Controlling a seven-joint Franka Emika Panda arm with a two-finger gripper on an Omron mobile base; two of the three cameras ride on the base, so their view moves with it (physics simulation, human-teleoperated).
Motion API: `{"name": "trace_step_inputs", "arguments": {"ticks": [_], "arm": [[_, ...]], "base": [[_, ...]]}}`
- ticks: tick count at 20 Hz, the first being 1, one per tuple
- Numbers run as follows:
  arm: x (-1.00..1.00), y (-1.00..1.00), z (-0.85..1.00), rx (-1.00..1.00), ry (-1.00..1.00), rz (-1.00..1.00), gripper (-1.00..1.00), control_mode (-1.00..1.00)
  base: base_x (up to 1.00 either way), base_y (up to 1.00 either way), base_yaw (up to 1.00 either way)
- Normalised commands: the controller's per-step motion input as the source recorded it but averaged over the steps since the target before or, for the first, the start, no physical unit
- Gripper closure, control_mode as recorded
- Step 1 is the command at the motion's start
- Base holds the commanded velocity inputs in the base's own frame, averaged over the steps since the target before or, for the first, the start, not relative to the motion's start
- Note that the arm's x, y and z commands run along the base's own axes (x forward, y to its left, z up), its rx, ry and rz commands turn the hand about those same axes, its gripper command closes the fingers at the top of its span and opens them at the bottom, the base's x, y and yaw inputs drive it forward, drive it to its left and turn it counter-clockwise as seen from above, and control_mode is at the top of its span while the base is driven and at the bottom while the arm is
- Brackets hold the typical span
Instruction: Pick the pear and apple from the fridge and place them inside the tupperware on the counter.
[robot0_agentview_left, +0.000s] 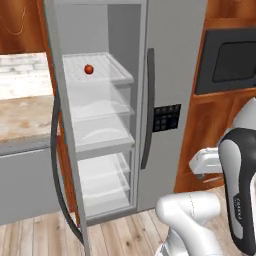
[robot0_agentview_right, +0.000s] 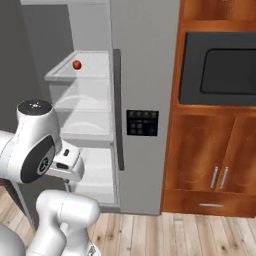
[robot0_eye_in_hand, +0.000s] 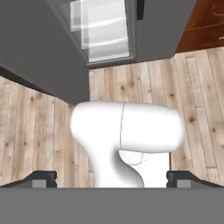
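Note:
The fridge (robot0_agentview_left: 170, 60) stands with its left door (robot0_agentview_left: 60, 150) swung open, showing white translucent shelves. A small round red apple (robot0_agentview_left: 89, 69) sits alone on the top shelf (robot0_agentview_right: 76, 65). The pear and the tupperware are out of view. A stretch of the beige counter (robot0_agentview_left: 22, 117) lies left of the fridge. My gripper (robot0_eye_in_hand: 112, 179) is open with nothing between its fingertips (robot0_eye_in_hand: 43, 178). It hangs low, well short of the fridge and far below the apple. It points down at the wood floor and the fridge's bottom shelves (robot0_eye_in_hand: 107, 30).
A dark built-in oven (robot0_agentview_right: 220, 67) sits in brown wooden cabinets (robot0_agentview_right: 215, 165) right of the fridge. The open door's edge and dark curved handle jut toward me on the left. Wood floor (robot0_agentview_right: 175, 232) spreads in front.

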Motion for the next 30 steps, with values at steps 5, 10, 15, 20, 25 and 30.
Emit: {"name": "trace_step_inputs", "arguments": {"ticks": [5, 10, 15, 20, 25, 30], "arm": [[0.0, 0.0, 0.0, 0.0, 0.0, 0.0, -1.0, 1.0], [0.0, 0.0, 0.0, 0.0, 0.0, 0.0, -1.0, 1.0], [0.0, 0.0, 0.0, 0.0, 0.0, 0.0, -1.0, 1.0], [0.0, 0.0, 0.0, 0.0, 0.0, 0.0, -1.0, 1.0], [0.0, 0.0, 0.0, 0.0, 0.0, 0.0, -1.0, 1.0], [0.0, 0.0, 0.0, 0.0, 0.0, 0.0, -1.0, 1.0]], "base": [[0.55, -0.37, 0.29], [0.26, -0.22, 0.14], [0.53, -0.03, 0.37], [0.6, -0.07, 0.48], [0.49, -0.08, 0.47], [0.36, -0.19, 0.17]]}}
